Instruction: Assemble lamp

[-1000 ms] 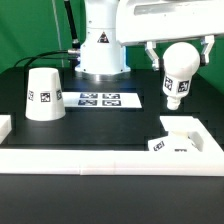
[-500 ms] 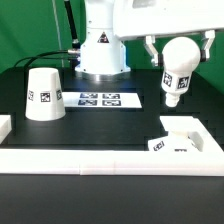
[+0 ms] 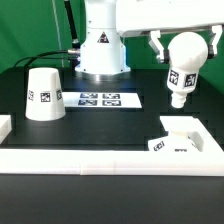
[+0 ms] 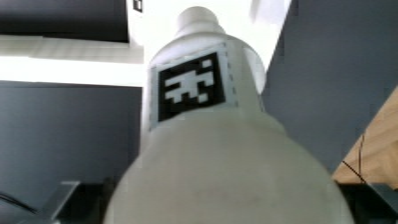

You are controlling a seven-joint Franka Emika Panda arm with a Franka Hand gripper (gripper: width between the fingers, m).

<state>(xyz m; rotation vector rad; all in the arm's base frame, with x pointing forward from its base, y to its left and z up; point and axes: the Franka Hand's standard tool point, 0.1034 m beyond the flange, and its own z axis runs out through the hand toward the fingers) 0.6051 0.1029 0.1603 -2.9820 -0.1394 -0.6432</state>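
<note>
My gripper (image 3: 186, 45) is shut on the white round-headed bulb (image 3: 184, 62) and holds it in the air at the exterior view's right, stem pointing down, above and behind the square base (image 3: 180, 137). The bulb (image 4: 205, 120) fills the wrist view, its square tag facing the camera, and the fingers show at both lower corners there. The base sits on the black table in the corner of the white frame. The truncated-cone shade (image 3: 43, 94) stands upright at the exterior view's left, well away from the gripper.
The marker board (image 3: 100, 100) lies flat in front of the white robot body (image 3: 100, 40). A white frame wall (image 3: 100, 158) runs along the table's front and up the right side. A short white block (image 3: 4, 127) sits at the left edge.
The gripper has risen and moved toward the exterior view's right with the bulb in it. The shade and base have not moved.
</note>
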